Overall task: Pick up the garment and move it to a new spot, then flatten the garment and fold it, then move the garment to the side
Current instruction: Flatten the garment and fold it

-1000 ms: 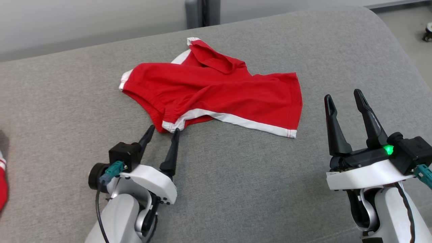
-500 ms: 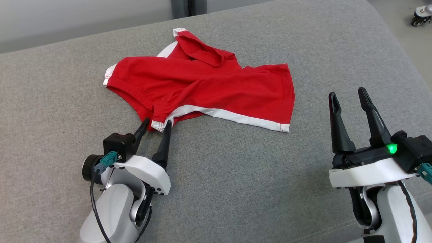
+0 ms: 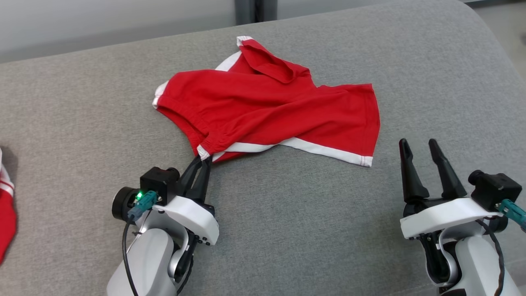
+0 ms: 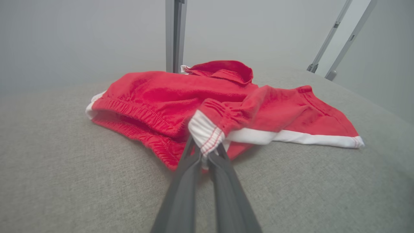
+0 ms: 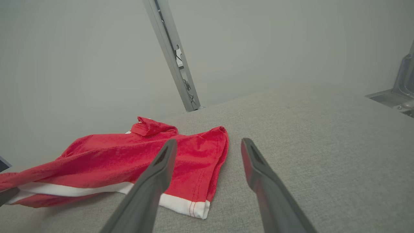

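Note:
The garment (image 3: 267,107) is a pair of red shorts with white trim, lying crumpled on the grey cushion (image 3: 287,230). My left gripper (image 3: 202,159) is shut on the garment's near white-trimmed corner, which is bunched at the fingertips. The left wrist view shows that corner (image 4: 207,134) pinched and raised between the left gripper (image 4: 203,151). My right gripper (image 3: 417,143) stands open, right of and nearer than the garment's right hem, touching nothing. In the right wrist view the right gripper (image 5: 208,144) frames the garment's right hem end and bare cushion beside it.
Another red and white cloth (image 3: 6,205) lies at the left edge of the head view. Pale walls and a metal post (image 4: 174,35) stand behind the cushion. Bare grey cushion stretches in front of and to the right of the garment.
My left gripper shut on the garment's near corner, bunching the cloth. My right gripper has stayed open. The head camera shifted.

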